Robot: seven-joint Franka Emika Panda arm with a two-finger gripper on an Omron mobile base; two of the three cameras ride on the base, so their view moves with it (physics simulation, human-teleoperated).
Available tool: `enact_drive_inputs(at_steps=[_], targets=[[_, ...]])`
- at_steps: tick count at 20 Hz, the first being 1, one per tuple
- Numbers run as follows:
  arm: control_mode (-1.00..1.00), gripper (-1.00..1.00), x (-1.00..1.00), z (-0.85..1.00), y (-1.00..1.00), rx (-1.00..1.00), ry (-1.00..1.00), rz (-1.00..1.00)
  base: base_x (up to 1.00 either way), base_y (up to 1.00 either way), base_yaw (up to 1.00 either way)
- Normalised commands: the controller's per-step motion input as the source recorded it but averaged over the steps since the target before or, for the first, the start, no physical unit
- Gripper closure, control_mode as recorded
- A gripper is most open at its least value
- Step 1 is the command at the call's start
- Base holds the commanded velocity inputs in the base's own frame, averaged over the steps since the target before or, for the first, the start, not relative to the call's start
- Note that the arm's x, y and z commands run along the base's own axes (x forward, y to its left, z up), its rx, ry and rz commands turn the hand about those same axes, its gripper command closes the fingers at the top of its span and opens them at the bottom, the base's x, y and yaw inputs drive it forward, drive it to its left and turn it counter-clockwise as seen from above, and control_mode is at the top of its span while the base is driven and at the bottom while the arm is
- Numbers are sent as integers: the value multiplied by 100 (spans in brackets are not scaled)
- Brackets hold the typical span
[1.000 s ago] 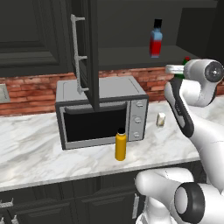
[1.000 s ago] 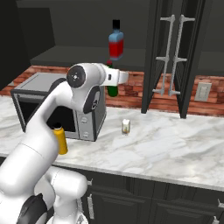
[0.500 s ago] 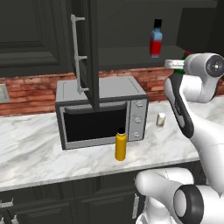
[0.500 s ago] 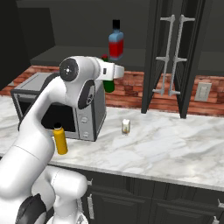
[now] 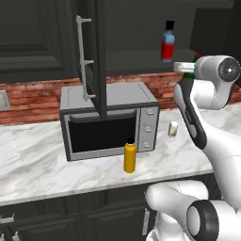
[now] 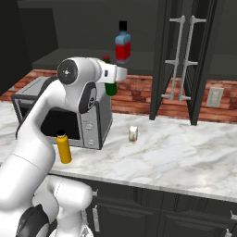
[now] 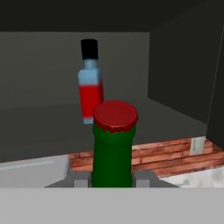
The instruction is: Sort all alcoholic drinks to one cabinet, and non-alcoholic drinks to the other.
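The jaws are clamped on the slim dark-green glass bottle with a red cap (image 7: pixel 113 144), which stands upright between them in the hand view, its neck rising just in front of the camera. In the right base view the same green bottle (image 6: pixel 110 87) shows as a dark body under the white hand with its red cap peeking above, held in the air above the table and just below the front edge of the open upper cabinet's shelf (image 6: pixel 74 56). In the left base view the gripper (image 5: pixel 188 70) sits at the end of the raised arm, near the right edge of that shelf.

Beyond the held bottle, the flat-sided bottle, blue above and red below with a black cap (image 7: pixel 90 83), stands upright on the cabinet shelf, well inside the opening.

Lower down, a grey microwave oven with a dark door (image 5: pixel 109 120) rests on the white marble table (image 6: pixel 162 152) against a red brick backsplash (image 6: pixel 139 95). The yellow-orange cylindrical bottle with a black cap (image 5: pixel 130 156) stands upright on the table just in front of the microwave's door. The small pale cream container (image 5: pixel 173 128) stands on the table to the right of the microwave, apart from it.
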Motion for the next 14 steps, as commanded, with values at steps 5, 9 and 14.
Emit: enact_drive_inputs(at_steps=[5,9,14], targets=[[-100,100,0,12,16,1,0,0,0,0,0],[-100,100,0,15,16,1,0,0,0,0,0],[-100,100,0,15,17,0,0,0,0,0,0]])
